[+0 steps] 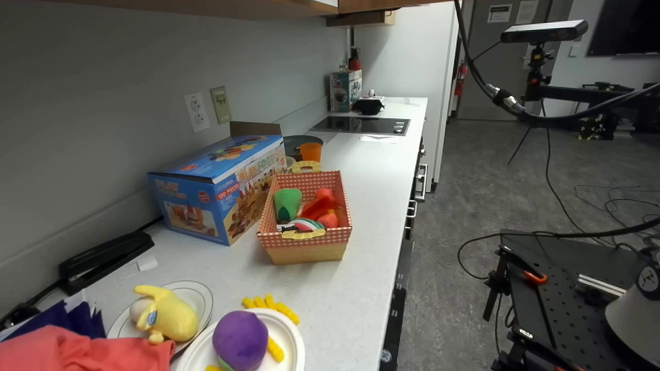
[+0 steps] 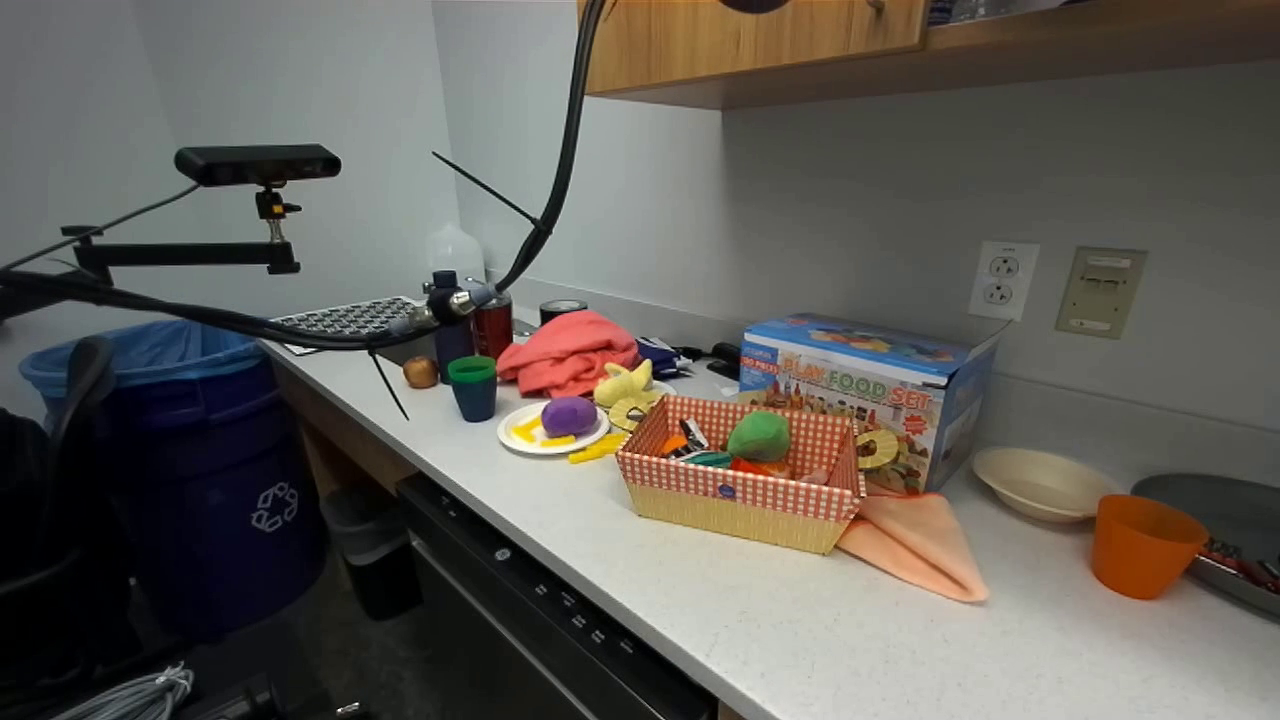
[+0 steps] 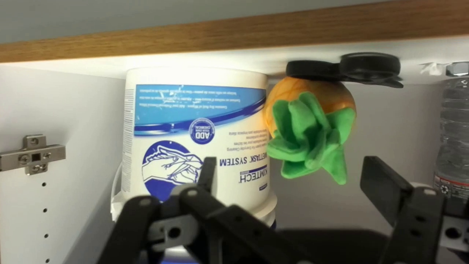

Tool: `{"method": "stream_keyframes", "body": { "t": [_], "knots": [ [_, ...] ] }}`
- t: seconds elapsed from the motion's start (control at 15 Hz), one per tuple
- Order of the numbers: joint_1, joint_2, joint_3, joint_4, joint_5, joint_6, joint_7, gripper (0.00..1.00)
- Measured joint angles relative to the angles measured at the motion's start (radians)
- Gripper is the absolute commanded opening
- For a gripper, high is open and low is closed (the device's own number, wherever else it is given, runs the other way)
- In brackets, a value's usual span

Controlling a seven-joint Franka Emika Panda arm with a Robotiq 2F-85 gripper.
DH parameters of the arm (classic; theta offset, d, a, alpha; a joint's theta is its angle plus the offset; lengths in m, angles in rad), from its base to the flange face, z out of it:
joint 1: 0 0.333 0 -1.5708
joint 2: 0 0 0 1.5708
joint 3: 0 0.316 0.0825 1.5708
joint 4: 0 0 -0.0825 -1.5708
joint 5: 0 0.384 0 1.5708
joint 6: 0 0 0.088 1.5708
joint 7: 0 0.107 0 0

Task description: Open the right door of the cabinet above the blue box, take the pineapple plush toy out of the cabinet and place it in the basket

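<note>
You have the end effector with its jaws wide apart in the wrist view, the linkage behind the fingers blurred and cut off by the lower edge. Past the gap sits the pineapple plush toy, inside the cabinet, green crown towards you; leaves and a black object you can't readily name hide much of its orange body. The tub beside it reads upside down in this view, and you can't tell whether the two touch. A clear bottle is cropped at the side. Both exterior views give you only the cabinet's lower part; in an exterior view the items in its open section are sliced off by the top edge. On the bench, the basket stands close to the blue box and masks part of it. The basket's contents overlap, so past a green plush and some red pieces you're hard pressed to separate shapes. The arm's base runs out of frame.
</note>
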Motion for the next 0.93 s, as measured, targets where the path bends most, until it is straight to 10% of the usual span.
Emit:
{"method": "stream_keyframes", "body": {
  "t": [0.07,0.67,0.93],
  "knots": [
    [0.000,0.010,0.003,0.015,0.000,0.000,0.000,0.74],
    [-0.045,0.066,0.076,0.109,0.002,-0.003,0.003,0.03],
    [-0.076,0.070,0.115,0.118,0.003,-0.024,0.004,0.00]
  ]
}}
